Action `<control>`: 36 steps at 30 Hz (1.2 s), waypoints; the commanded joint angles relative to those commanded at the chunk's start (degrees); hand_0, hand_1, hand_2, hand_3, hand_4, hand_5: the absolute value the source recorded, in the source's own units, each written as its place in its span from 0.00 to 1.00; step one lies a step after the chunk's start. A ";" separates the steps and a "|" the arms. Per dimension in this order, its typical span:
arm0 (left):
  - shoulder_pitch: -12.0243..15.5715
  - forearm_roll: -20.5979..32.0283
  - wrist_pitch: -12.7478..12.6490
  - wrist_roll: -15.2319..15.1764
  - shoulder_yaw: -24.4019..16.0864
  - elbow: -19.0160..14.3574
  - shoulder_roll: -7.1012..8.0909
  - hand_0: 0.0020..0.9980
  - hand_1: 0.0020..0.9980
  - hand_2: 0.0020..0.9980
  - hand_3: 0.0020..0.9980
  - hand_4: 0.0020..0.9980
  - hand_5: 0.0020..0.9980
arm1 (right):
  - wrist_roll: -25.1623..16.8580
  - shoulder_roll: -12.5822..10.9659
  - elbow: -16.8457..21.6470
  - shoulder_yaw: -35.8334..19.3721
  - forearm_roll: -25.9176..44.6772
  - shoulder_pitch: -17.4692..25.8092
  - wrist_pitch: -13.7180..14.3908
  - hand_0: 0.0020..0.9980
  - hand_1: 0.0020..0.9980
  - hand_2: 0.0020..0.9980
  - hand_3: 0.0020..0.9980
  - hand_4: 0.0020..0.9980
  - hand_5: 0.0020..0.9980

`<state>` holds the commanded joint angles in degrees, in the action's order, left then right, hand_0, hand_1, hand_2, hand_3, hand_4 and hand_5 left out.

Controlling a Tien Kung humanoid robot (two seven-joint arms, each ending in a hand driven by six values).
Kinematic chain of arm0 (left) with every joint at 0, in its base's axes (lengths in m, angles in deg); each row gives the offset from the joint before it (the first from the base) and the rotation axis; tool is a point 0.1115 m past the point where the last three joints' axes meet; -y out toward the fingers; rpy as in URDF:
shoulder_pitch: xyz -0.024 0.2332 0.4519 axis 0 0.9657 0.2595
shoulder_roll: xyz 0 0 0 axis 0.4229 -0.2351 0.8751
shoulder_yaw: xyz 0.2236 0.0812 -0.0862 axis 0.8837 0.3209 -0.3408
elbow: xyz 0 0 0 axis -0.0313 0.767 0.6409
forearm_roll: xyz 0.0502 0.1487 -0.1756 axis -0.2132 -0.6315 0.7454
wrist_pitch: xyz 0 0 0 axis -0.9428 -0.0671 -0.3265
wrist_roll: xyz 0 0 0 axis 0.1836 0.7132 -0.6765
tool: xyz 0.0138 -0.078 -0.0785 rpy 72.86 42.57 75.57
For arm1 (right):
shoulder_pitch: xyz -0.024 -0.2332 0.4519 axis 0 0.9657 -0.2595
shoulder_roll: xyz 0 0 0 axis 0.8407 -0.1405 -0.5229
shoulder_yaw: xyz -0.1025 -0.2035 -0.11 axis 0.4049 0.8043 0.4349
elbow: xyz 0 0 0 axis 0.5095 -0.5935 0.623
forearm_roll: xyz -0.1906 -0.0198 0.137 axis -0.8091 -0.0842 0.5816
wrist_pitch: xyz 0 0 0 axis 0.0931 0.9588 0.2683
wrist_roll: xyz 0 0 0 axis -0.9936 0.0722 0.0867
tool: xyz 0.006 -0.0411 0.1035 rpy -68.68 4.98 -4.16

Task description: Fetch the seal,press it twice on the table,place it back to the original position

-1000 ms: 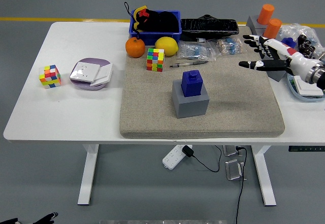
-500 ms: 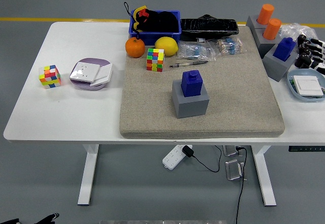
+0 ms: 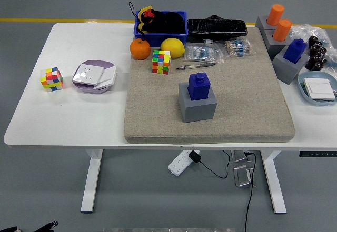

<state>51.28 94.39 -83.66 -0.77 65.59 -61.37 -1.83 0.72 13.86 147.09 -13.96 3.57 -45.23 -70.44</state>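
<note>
A blue seal (image 3: 199, 86) stands upright on a grey block (image 3: 197, 107) in the middle of the beige mat (image 3: 158, 116). At the mat's right edge a second blue seal (image 3: 294, 49) sits on another grey block (image 3: 287, 69). Two orange seals (image 3: 283, 29) stand on a grey block behind that. No hand is over the table. Of my left arm (image 3: 46, 225) only a small dark tip shows at the picture's bottom left, below the table. My right arm is out of the picture.
A blue bin (image 3: 160, 31), an orange (image 3: 140, 49), a lemon (image 3: 172, 48), a colour cube (image 3: 161, 62), a pen (image 3: 195, 67) and bagged items line the mat's back. A second cube (image 3: 51, 79) and purple dish (image 3: 93, 77) lie left. A blue bowl (image 3: 307, 96) sits far right.
My right hand, stretched out open over the mat's right edge a second ago, has drawn back to the right and left the picture. The seals have not moved.
</note>
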 joint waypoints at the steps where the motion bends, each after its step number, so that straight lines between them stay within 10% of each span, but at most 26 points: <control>1: 0.10 0.05 -0.01 0.02 -0.55 0.20 0.06 0.82 0.81 0.78 0.82 0.70 0.44 | -0.02 -0.11 -0.03 0.09 0.47 0.11 0.17 0.92 0.90 0.86 0.87 1.00 0.62; 8: 0.48 -0.81 -0.51 -0.04 -5.43 1.21 1.16 0.81 0.81 0.78 0.82 0.70 0.44 | 0.39 0.17 -0.90 0.65 0.28 0.43 -0.06 0.91 0.89 0.85 0.86 1.00 0.62; 17: 1.35 -14.67 -2.04 2.61 -22.70 1.23 1.06 0.81 0.81 0.78 0.82 0.70 0.44 | 1.70 -1.36 -0.13 2.08 1.15 -0.95 -1.62 0.91 0.89 0.85 0.86 1.00 0.62; 36: 2.04 -22.15 -2.84 3.25 -36.07 1.23 1.37 0.81 0.81 0.77 0.82 0.70 0.44 | 2.01 -2.45 0.74 3.02 1.95 -1.68 -1.61 0.90 0.88 0.84 0.85 1.00 0.63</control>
<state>53.31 72.23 -86.50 2.48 29.52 -60.14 -0.45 2.74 11.41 147.83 -10.93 5.52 -46.91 -72.05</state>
